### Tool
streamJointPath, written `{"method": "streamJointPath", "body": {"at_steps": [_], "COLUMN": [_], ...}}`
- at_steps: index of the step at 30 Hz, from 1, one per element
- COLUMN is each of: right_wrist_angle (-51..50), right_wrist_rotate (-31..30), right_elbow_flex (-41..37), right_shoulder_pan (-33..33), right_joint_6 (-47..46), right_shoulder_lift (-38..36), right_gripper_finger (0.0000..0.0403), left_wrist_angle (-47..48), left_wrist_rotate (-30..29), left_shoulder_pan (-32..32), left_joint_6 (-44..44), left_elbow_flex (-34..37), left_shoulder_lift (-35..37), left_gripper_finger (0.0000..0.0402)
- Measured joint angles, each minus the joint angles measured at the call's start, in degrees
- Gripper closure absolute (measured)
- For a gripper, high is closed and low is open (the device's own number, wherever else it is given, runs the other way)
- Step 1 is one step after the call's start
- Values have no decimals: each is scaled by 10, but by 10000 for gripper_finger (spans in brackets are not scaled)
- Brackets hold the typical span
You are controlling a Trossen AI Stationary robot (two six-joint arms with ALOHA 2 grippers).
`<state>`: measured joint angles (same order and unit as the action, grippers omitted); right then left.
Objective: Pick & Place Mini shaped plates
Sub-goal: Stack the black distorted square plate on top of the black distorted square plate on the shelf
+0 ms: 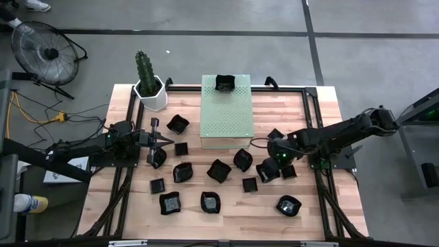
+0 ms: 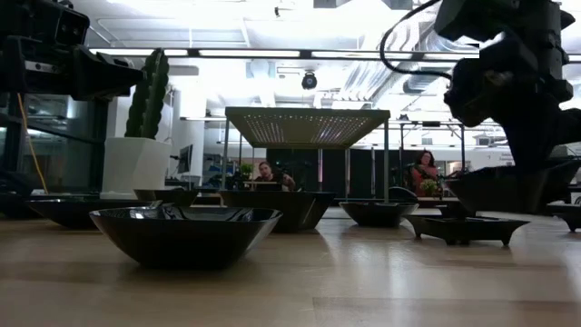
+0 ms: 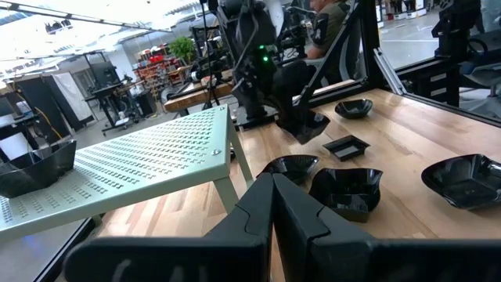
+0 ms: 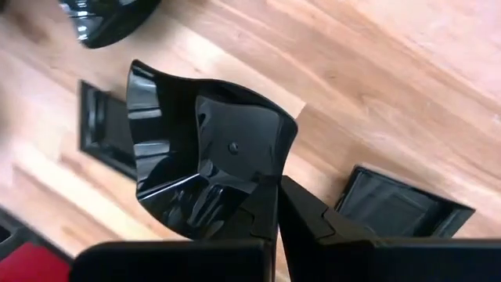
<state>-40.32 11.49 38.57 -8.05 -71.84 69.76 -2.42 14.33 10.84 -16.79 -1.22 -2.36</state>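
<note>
Right gripper (image 4: 275,205) is over the right half of the table (image 1: 322,213), fingers clenched on the rim of a wavy-edged black dish (image 4: 205,160); in the low view this dish hangs clear of the wood under the arm. Beneath it two flat square plates (image 4: 395,205) lie on the boards, one on each side of the held dish. Left gripper (image 1: 167,140) is over the left half of the table, fingers closed together and holding nothing, tips pointing toward the green block (image 1: 227,111). One dish (image 1: 225,83) sits on the block at its far edge; the left wrist view shows it at the block's corner. The other black dishes (image 1: 219,170) are scattered on the wood in front of the block and to its left, several near the front edge, one (image 1: 289,205) toward the front right corner. A white pot (image 1: 151,94) with a cactus stands at the far left corner. Beyond the table, two people (image 2: 265,174) sit in the room. No readable writing or brand shows on any dish, the block or the pot.
</note>
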Motion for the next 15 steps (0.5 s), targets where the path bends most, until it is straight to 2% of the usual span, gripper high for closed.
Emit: {"method": "streamJointPath", "body": {"at_steps": [7, 15], "right_wrist_angle": [2, -21], "right_wrist_rotate": [8, 3], "right_elbow_flex": [19, 96], "right_shoulder_pan": [0, 0], "right_joint_6": [-2, 10], "right_shoulder_lift": [-42, -66], "right_gripper_finger": [402, 403], "left_wrist_angle": [0, 0], "left_wrist_rotate": [0, 0], "left_shoulder_pan": [0, 0], "left_joint_6": [0, 0], "left_elbow_flex": [0, 0], "left_shoulder_lift": [0, 0], "left_gripper_finger": [399, 399]}}
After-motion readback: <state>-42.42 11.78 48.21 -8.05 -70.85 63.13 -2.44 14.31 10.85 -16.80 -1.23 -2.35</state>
